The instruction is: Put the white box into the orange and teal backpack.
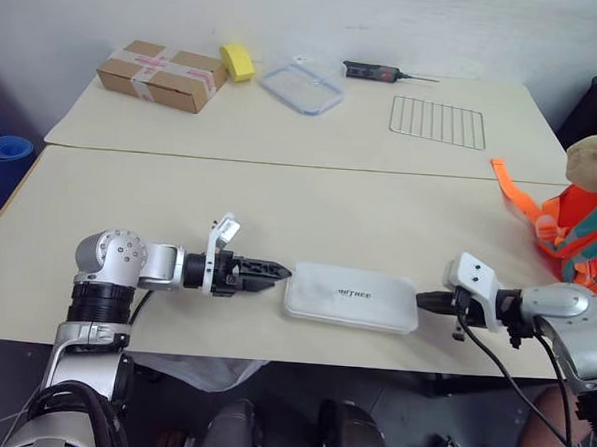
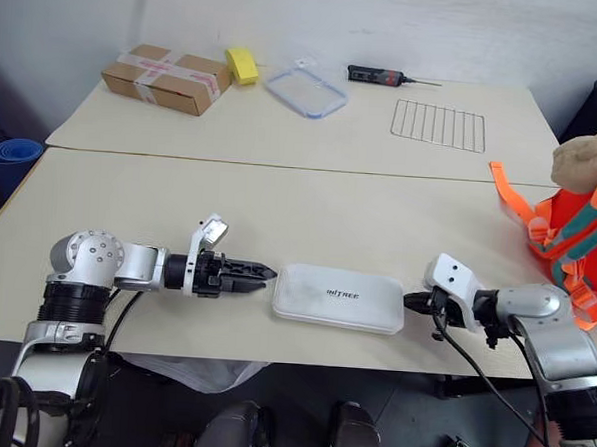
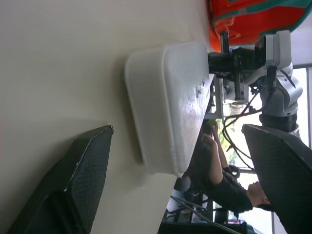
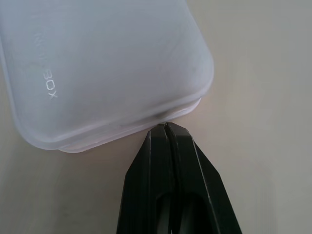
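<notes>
The flat white plastic box [image 1: 352, 297] with rounded corners lies near the table's front edge, between the wide-open left gripper [image 1: 276, 272] and the closed right gripper [image 4: 166, 127], whose tips touch its end. It looks light, stiff and slippery, best pinched across a short end's rim. The orange and teal padded backpack [image 1: 580, 230] sits at the far right.

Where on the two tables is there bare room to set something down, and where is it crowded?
Free: the near table between the seam and the white box, and the far table's middle strip before the wire rack. Crowded: the far edge, with cardboard box, yellow sponge and clear lid, and beside the backpack.
</notes>
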{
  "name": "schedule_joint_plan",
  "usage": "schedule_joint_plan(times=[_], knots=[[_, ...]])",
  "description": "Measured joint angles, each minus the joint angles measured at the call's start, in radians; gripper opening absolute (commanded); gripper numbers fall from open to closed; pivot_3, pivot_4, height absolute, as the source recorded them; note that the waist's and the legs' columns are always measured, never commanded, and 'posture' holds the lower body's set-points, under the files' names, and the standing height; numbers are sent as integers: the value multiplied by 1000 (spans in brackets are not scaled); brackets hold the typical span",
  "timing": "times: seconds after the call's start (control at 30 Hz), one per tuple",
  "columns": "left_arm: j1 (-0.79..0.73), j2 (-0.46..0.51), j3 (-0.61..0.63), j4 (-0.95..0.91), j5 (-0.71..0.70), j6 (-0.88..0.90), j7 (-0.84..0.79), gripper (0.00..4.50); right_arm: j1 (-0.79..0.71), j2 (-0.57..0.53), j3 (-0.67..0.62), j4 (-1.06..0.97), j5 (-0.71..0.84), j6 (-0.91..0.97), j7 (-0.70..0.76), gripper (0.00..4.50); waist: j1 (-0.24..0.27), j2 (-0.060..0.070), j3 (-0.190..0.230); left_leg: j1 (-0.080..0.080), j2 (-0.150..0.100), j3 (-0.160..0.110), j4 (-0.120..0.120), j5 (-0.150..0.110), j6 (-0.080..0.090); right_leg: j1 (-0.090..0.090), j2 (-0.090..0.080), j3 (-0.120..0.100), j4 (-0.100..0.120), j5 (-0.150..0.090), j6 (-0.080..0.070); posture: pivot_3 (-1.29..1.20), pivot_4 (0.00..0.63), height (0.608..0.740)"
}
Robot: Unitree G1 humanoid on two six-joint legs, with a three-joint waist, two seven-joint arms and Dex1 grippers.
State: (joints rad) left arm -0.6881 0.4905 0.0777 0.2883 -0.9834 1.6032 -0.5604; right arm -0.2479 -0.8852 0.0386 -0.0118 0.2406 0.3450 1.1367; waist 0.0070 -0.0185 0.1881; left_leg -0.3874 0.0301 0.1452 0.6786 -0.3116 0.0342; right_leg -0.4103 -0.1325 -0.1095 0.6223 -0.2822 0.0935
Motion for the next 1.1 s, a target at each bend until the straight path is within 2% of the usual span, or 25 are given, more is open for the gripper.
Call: schedule_joint_plan(times=[0.17,0.2,0.3,0.53,0.57,0.7,0.8,0.87,0.93,1.0,1.1], knots=[[-24,-56,14,60,-39,7,58,4473,-28,33,18,0,-7,14,-11,0,-3,0,0,0,0,0,0,1,1,0,0,0,0,0,0,0,150,740],[-32,-70,23,77,-42,9,72,4288,-34,40,21,-1,-7,19,-15,0,-3,0,0,0,0,0,0,1,2,0,0,0,0,0,0,0,150,740],[-44,-112,34,110,-42,10,111,3611,-40,62,25,-28,3,40,-16,0,-3,0,0,-1,0,0,0,1,2,-1,0,0,0,0,0,0,150,740],[-63,-137,64,155,-59,10,121,1409,9,73,5,-42,28,28,-22,0,-4,0,0,-2,0,0,0,1,2,-1,1,-1,0,0,0,0,150,740],[-63,-137,63,152,-59,10,120,1263,24,81,-17,-41,37,31,-39,0,-4,0,0,-2,0,0,0,1,2,-1,1,-1,0,0,0,0,150,740],[-14,-131,95,67,-57,-27,80,1250,200,91,-193,-44,100,19,-95,1226,7,0,0,-2,0,0,-1,1,1,-2,1,-1,-1,0,0,0,150,740],[100,-36,59,-86,-25,-161,-64,1250,367,151,-366,-87,155,-33,-130,2208,6,0,0,-2,0,2,-5,0,0,-2,2,0,-3,0,0,0,150,740],[165,38,-6,-186,33,-290,-193,1250,455,177,-471,-109,175,-61,-168,2941,1,1,0,-1,-1,3,-6,-1,-2,-3,2,2,-3,0,0,0,150,740],[229,117,-91,-268,129,-496,-361,1250,536,198,-615,-109,184,-93,-216,3647,0,1,0,1,-1,4,-10,-2,-5,-2,1,2,-6,0,0,0,150,740],[280,150,-112,-282,224,-723,-495,1250,557,248,-783,-90,213,-135,-294,4352,1,1,0,1,-1,4,-12,-2,-5,-2,1,2,-8,0,-1,0,150,740],[289,151,-116,-282,281,-863,-577,1250,518,271,-907,-80,236,-187,-396,4460,-5,1,0,1,1,3,-13,-2,-5,-2,1,2,-9,1,-2,0,150,740]])
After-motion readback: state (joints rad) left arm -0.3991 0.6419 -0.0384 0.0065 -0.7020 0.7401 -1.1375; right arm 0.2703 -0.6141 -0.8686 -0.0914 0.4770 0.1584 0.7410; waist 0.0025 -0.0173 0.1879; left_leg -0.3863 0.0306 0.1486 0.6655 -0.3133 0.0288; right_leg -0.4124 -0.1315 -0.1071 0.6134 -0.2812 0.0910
